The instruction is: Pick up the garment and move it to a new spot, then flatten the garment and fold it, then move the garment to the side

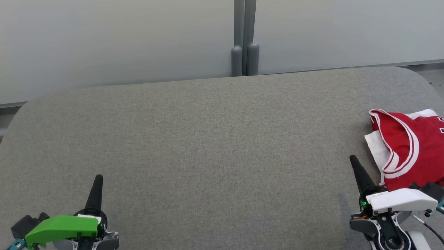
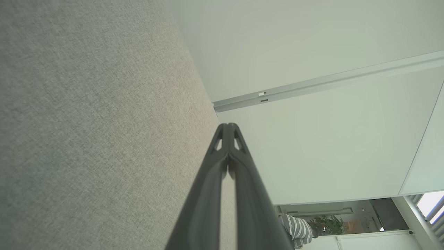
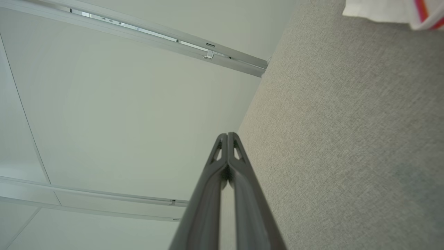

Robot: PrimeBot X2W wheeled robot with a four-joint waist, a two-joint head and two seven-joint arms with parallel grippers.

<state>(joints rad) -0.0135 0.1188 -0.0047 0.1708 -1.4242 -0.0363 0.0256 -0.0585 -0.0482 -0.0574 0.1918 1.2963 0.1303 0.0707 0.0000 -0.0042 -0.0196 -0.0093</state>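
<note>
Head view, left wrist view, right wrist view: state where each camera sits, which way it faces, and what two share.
Head view: on the head, looking forward and down at the grey table; left gripper lower left, right gripper lower right, beside the garment.
Left wrist view: on the left wrist, looking along its shut fingers over the table toward the wall.
Right wrist view: on the right wrist, likewise along its shut fingers.
Shared: head and right wrist views both show the garment.

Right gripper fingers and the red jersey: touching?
Apart. The right wrist view shows the shut right gripper over bare table, with the jersey away at the top corner, a wide stretch of grey between.
</note>
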